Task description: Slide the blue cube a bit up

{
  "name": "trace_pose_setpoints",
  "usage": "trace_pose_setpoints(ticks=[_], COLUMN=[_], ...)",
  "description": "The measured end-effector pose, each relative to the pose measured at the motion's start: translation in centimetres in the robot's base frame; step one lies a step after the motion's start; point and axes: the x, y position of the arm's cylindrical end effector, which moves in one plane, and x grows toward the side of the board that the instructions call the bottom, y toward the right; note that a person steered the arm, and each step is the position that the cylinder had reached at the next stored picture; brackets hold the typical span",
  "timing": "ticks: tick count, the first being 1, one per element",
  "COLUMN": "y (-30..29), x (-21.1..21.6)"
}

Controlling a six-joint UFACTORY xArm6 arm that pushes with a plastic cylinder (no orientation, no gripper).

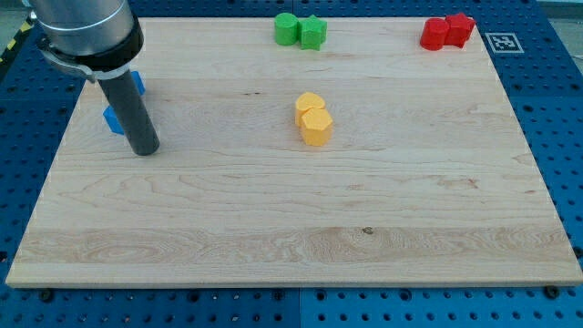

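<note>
My tip (144,150) rests on the wooden board (291,228) at its left side, just near of the blue cube (112,119). I have no jaws to open or close, just the bare rod, and it holds nothing. My rod hides most of that cube and of the second blue block (138,83) behind it. Toward the middle sit two touching yellow blocks (313,118). At the far edge lie the green pair (301,31) and, far right, the red pair (447,31).

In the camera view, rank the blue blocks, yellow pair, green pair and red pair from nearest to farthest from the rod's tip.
From my tip:
1. Blue blocks, right beside it at the view's left, partly hidden.
2. Yellow pair, centre.
3. Green pair, top middle.
4. Red pair, top right.
</note>
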Motion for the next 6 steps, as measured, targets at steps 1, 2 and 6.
trace_pose_setpoints(ticks=[1,2,6], y=[-3.0,-3.1,-3.1], x=[-0.2,-0.2,-2.8])
